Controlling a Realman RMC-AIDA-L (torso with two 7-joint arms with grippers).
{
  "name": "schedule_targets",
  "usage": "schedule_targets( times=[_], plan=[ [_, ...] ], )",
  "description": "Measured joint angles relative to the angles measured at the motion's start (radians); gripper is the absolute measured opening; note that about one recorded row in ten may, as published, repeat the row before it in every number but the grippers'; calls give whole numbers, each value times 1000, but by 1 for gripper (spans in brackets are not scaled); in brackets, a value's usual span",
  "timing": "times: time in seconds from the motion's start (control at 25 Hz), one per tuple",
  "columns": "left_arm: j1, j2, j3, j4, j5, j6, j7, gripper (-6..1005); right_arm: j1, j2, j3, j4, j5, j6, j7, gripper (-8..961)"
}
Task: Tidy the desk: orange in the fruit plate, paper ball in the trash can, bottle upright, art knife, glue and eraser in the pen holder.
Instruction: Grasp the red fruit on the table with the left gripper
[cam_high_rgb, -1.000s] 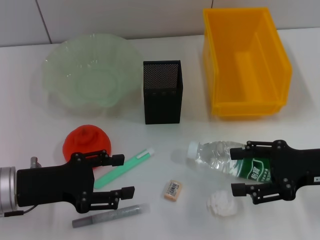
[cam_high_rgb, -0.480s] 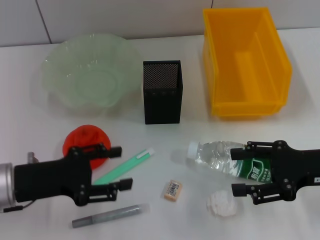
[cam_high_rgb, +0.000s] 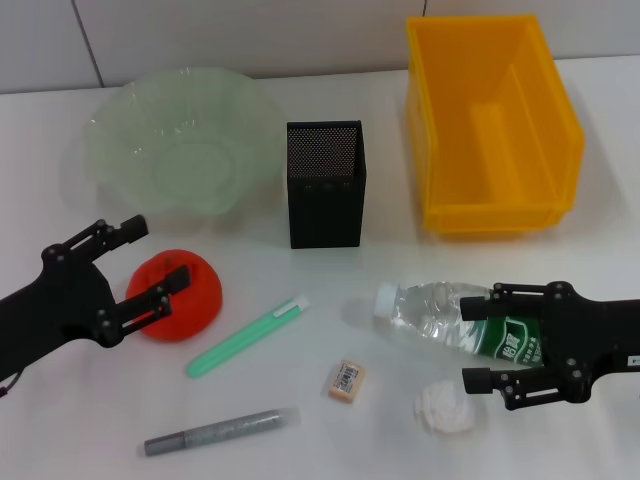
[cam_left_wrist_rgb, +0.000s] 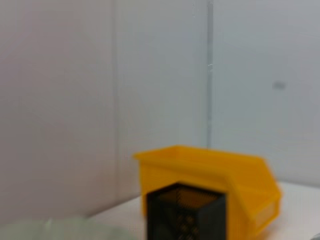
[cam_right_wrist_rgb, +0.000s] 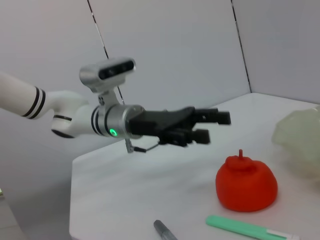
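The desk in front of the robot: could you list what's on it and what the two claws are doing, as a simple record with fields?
orange: on the desk, outside the fruit plate
left gripper: open, raised beside the orange
right gripper: open, raised above the bottle
bottle: lying on its side
paper ball: on the desk, near the bottle
eraser: on the desk
pen holder: upright
trash can: behind the bottle

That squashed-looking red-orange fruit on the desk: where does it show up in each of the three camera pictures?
Head view: the orange lies lower left, in front of the fruit plate, partly behind the open left gripper.
Left wrist view: not in it.
Right wrist view: lower right.
Shared landmark: the green art knife beside it.
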Motion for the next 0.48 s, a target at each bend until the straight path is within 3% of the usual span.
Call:
schedule_targets(
  times=[0.12,0.48],
  plan=[
    [-9,-1,2,-56,-9,-99,26,778,-2,0,0,0,1,1,0,836],
    [-33,-2,12,-107,-3,-211,24,777,-3,0,0,0,2,2,-1,835]
  ],
)
